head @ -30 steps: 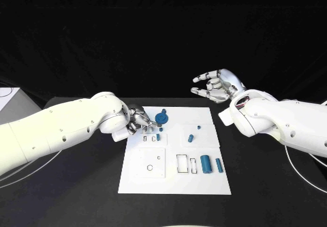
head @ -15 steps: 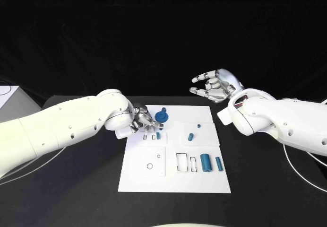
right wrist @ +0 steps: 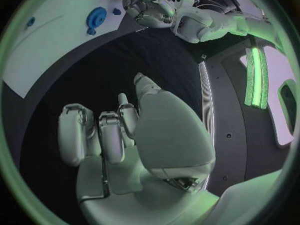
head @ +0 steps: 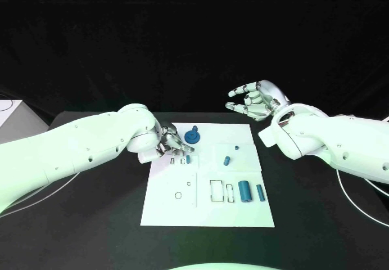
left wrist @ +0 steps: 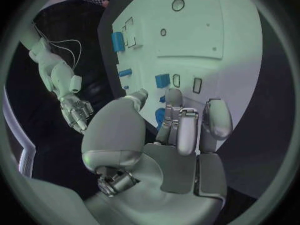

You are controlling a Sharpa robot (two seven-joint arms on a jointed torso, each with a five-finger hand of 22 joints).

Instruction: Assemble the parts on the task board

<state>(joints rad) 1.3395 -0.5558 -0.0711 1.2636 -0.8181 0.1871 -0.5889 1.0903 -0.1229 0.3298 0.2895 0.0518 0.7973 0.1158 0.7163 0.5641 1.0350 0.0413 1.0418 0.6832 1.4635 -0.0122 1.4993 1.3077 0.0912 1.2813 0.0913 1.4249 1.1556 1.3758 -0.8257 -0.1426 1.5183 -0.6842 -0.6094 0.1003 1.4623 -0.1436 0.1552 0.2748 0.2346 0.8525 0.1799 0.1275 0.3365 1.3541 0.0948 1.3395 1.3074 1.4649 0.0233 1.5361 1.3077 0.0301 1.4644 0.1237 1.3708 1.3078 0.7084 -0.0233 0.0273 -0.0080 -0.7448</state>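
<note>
Left hand (head: 168, 141) hovering over the upper left part of the task board (head: 209, 216), fingers (left wrist: 178, 130) curled inward, gripping nothing visible. Round blue part (head: 193, 136) sitting just beyond those fingertips, contact unclear. Small blue part (head: 188, 160) standing just below them, beside two slots. Right hand (head: 258, 100) hanging off the board above the black counter (head: 316, 214), well apart from all parts, fingers loosely spread, holding nothing.

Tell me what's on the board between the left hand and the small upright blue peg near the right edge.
In the head view, the round blue part lies between the left hand and the peg, on the task board.
</note>
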